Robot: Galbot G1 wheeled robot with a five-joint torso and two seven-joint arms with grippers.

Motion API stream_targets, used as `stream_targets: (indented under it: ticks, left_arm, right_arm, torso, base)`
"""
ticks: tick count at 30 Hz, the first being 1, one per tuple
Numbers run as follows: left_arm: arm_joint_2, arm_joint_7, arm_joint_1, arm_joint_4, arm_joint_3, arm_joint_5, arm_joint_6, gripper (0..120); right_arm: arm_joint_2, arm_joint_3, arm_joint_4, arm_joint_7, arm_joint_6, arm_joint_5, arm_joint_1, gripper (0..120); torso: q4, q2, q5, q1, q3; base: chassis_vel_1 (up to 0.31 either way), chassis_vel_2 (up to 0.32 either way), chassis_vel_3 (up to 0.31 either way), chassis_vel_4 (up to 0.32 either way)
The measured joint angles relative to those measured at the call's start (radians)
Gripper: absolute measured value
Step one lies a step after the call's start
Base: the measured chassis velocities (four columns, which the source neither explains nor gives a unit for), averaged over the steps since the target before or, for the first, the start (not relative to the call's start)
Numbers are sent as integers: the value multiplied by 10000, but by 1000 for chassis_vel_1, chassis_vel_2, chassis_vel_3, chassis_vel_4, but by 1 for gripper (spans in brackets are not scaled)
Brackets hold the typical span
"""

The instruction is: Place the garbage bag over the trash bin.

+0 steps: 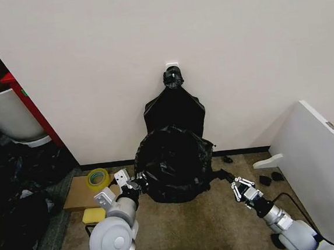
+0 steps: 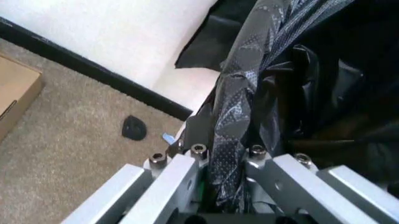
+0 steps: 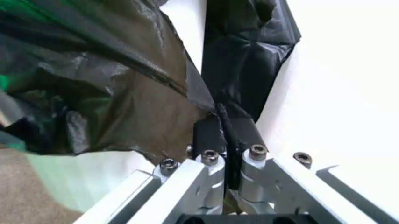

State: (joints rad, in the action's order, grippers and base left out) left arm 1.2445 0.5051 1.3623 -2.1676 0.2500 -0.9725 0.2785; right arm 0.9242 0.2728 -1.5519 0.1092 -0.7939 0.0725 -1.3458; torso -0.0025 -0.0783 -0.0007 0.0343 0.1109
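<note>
Black, thin and crinkly, the garbage bag (image 1: 173, 162) hangs draped over the trash bin (image 3: 106, 175), which stands on the carpet against the wall; of the bin itself I make out just a pale patch below the plastic in the right wrist view. Each arm holds one side of the bag's mouth. The left gripper (image 1: 138, 183) sits at the bag's left edge, its jaws clamped on a twisted fold of film, as the left wrist view shows plainly. The right gripper (image 1: 230, 179) is at the bag's right edge, jaws closed on a thin pleat of the plastic.

Behind the bin, a flat black bundle (image 1: 174, 104) with a knotted top hangs on the wall; it is no part of the job and should be left alone. A roll of yellow tape (image 1: 98, 178) on a cardboard box (image 1: 79, 194) lies to the left, apart from the work.

My judgement: the bag is over the bin, but the hem probably needs seating around the rim. To do that well, both arms should pull outward and down together, evenly, so the mouth stays stretched and does not bunch on one side. Film this thin tears at a pinch point, so tension should be gentle. Whether the far rim is covered I cannot tell.
</note>
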Motion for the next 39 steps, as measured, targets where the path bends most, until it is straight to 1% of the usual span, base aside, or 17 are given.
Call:
stream_targets:
  ticks: [6, 9, 10, 15, 16, 17, 18, 19, 22, 23, 25, 27, 28, 30, 31, 34, 39]
  left_arm:
    - [69, 0, 59, -90, -32, 53, 33, 0]
    - [75, -4, 8, -59, 30, 35, -68, 0]
    - [75, -4, 8, -59, 30, 35, -68, 0]
    - [95, -64, -184, 168, 124, -54, -244, 0]
    - [95, -64, -184, 168, 124, -54, -244, 0]
    - [112, -105, -251, 297, 148, -63, -300, 0]
    - [171, -157, -406, 651, 212, -65, -389, 0]
    - [171, -157, -406, 651, 212, -65, -389, 0]
    - [305, -58, -611, 1326, 243, -140, -391, 0]
    - [347, 24, -626, 1572, 179, -161, -322, 0]
    - [377, 71, -608, 1745, 84, -148, -273, 0]
    - [475, 119, -482, 2066, -115, -24, -221, 0]
    - [475, 119, -482, 2066, -115, -24, -221, 0]
    - [531, 135, -433, 2192, -174, 29, -168, 0]
    - [624, 284, -387, 2329, -252, 114, 52, 0]
    - [760, 737, -349, 2471, -307, 58, 493, 0]
    - [1027, 1307, -246, 2500, -300, -309, 903, 0]
  right_arm:
    - [101, -159, -7, -218, -199, -90, 14, 3]
    - [13, -189, -90, 183, -276, -191, -178, 19]
    - [13, -189, -90, 183, -276, -191, -178, 19]
    - [-200, 141, -84, 1009, -279, -279, -434, 41]
    - [-200, 141, -84, 1009, -279, -279, -434, 41]
    - [-188, 304, -117, 1514, -279, 85, -460, 45]
    - [-56, 792, -376, 3187, -279, 1494, -555, 51]
    - [-56, 792, -376, 3187, -279, 1494, -555, 51]
    - [395, 1618, -832, 6340, -294, 4552, -643, 65]
    - [589, 1847, -1015, 6980, -302, 5200, -668, 68]
    - [750, 1972, -1157, 7094, -303, 5478, -680, 73]
    - [1131, 2087, -1465, 6273, -304, 5314, -642, 85]
    - [1131, 2087, -1465, 6273, -304, 5314, -642, 85]
    - [1333, 2089, -1618, 5202, -304, 4611, -637, 90]
    - [1559, 2052, -1737, 4270, -304, 3933, -636, 97]
    - [1933, 1966, -1849, 3627, -304, 3228, -611, 100]
    - [2275, 1856, -2039, 3554, -302, 2764, -641, 100]
  torso:
    - [0, 0, 0, 0, 0]
    - [0, 0, 1, 0, 0]
    - [0, 0, 1, 0, 0]
    - [-1, 0, 0, 0, 0]
    - [-1, 0, 0, 0, 0]
    - [0, 0, 3, 0, 0]
    - [-1, 0, 2, 0, 0]
    - [-1, 0, 2, 0, 0]
    - [0, 0, -4, 0, 0]
    - [0, 0, 1, 0, 0]
    - [0, 0, 2, 0, 0]
    - [-1, 0, -3, 0, 0]
    - [-1, 0, -3, 0, 0]
    - [1, 0, 3, 0, 0]
    - [1, 0, 2, 0, 0]
    - [-1, 0, -1, 0, 0]
    - [1, 0, 1, 0, -1]
  base:
    - [0, 0, 0, 0]
    - [0, 0, 0, 0]
    - [0, 0, 0, 0]
    - [0, 0, 0, 0]
    - [0, 0, 0, 0]
    - [0, 0, 0, 0]
    - [0, 0, 0, 0]
    - [0, 0, 0, 0]
    - [0, 0, 0, 0]
    - [0, 0, 0, 0]
    - [0, 0, 0, 0]
    - [0, 0, 0, 0]
    - [0, 0, 0, 0]
    - [0, 0, 0, 0]
    - [0, 0, 0, 0]
    - [0, 0, 0, 0]
    - [0, 0, 0, 0]
